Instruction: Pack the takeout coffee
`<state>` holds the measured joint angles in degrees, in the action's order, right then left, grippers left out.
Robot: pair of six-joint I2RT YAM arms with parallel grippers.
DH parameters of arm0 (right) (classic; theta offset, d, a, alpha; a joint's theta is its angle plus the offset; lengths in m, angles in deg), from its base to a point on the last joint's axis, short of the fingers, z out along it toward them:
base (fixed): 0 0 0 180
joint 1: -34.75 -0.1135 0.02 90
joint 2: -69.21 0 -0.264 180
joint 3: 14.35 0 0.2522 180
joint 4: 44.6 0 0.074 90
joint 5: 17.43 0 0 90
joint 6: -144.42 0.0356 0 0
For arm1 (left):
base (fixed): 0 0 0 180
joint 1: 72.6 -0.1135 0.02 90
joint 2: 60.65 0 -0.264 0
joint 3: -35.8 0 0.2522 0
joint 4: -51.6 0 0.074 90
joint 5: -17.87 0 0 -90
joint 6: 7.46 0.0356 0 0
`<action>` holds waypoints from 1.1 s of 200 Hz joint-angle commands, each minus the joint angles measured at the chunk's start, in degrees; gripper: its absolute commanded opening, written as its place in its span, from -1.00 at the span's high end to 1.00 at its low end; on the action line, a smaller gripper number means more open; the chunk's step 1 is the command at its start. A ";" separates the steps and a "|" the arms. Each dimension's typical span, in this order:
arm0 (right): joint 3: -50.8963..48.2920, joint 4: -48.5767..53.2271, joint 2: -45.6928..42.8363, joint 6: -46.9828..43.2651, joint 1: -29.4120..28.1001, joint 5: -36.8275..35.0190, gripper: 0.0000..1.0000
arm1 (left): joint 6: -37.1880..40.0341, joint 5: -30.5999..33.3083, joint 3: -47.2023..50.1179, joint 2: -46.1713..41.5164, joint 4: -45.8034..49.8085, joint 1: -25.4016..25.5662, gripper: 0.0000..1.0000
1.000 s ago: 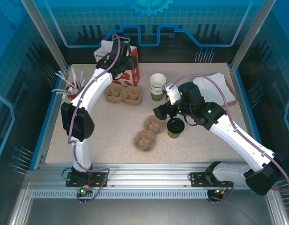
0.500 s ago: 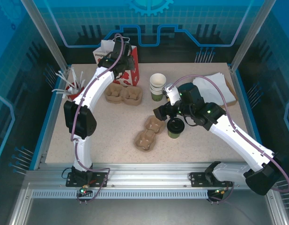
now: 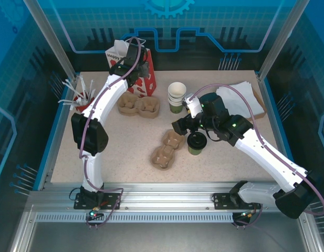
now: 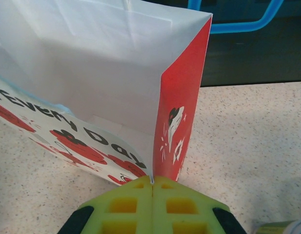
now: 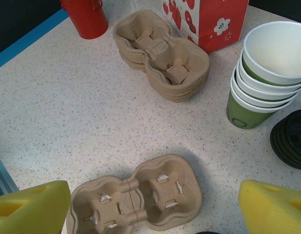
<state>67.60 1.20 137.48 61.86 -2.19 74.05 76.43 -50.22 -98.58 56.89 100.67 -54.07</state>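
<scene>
The takeout coffee (image 3: pixel 196 142), a green cup with a black lid, stands mid-table right of a single brown cup carrier (image 3: pixel 167 149). My right gripper (image 3: pixel 178 126) hovers open just left of the cup and above the carrier (image 5: pixel 140 202); its yellow fingers (image 5: pixel 33 209) have nothing between them. At the back, a white and red paper bag (image 3: pixel 147 81) stands upright. My left gripper (image 3: pixel 134 67) is shut on the bag's top edge; in the left wrist view its fingers (image 4: pixel 152 187) pinch the corner fold of the bag (image 4: pixel 106 83).
A stack of carriers (image 3: pixel 138 105) lies in front of the bag. Lidless cups (image 3: pixel 176 97) are stacked at centre, black lids (image 5: pixel 291 139) beside them. White napkins (image 3: pixel 240 97) sit back right. A red holder with stirrers (image 3: pixel 83 100) stands at the left edge.
My left gripper has shut on the bag's edge and the bag's top has shifted slightly upward. The right arm has not moved.
</scene>
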 commanded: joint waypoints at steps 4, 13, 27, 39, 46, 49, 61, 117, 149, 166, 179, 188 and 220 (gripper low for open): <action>-0.70 -0.83 -0.33 0.46 0.61 -0.16 -0.81 | 4.90 3.86 -2.49 -3.79 -3.83 -0.12 1.00; -0.68 -0.72 -0.33 0.45 0.56 -0.23 -0.81 | 5.90 4.43 -3.50 -3.89 -4.29 -0.15 1.00; -0.68 -0.65 -0.42 0.42 0.56 -0.40 -0.81 | 7.54 5.28 -5.27 -3.98 -4.54 -0.21 1.00; -0.68 -0.56 -0.46 0.42 0.56 -0.51 -0.81 | 8.70 5.83 -6.96 -3.98 -4.42 -0.15 1.00; -0.64 -0.56 -0.38 0.38 0.55 -0.55 -0.81 | 9.12 5.80 -8.24 -4.11 -4.16 -0.18 1.00; -0.68 -0.57 -0.34 0.38 0.56 -0.59 -0.81 | 9.29 5.81 -8.64 -4.20 -4.09 -0.20 1.00; -0.57 -0.54 -0.21 0.37 0.57 -0.74 -0.81 | 9.95 5.69 -10.06 -4.61 -3.69 -0.20 1.00; 0.93 0.47 -0.63 -0.20 0.58 -1.42 -0.81 | 10.87 4.60 -10.62 -12.48 -0.20 0.33 1.00; 2.79 2.13 -2.11 -0.78 0.56 -2.42 -0.81 | 11.58 4.26 -6.15 -20.07 2.60 2.93 1.00; 3.90 3.16 -2.92 -1.36 0.56 -3.15 -0.82 | 11.77 5.35 -2.33 -24.77 3.95 5.46 1.00; 4.71 3.97 -3.57 -1.90 0.60 -3.81 -0.82 | 11.82 6.74 0.88 -28.48 5.23 7.62 1.00; 5.09 4.64 -4.04 -2.32 0.65 -4.22 -0.82 | 11.38 8.14 3.16 -31.03 6.40 9.24 1.00; 5.90 5.92 -5.45 -3.42 1.00 -4.99 -0.83 | 8.85 12.44 12.07 -39.63 9.65 15.28 1.00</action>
<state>71.64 4.74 133.53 60.24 -2.17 70.55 86.99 -42.81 -92.02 22.11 105.85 -42.03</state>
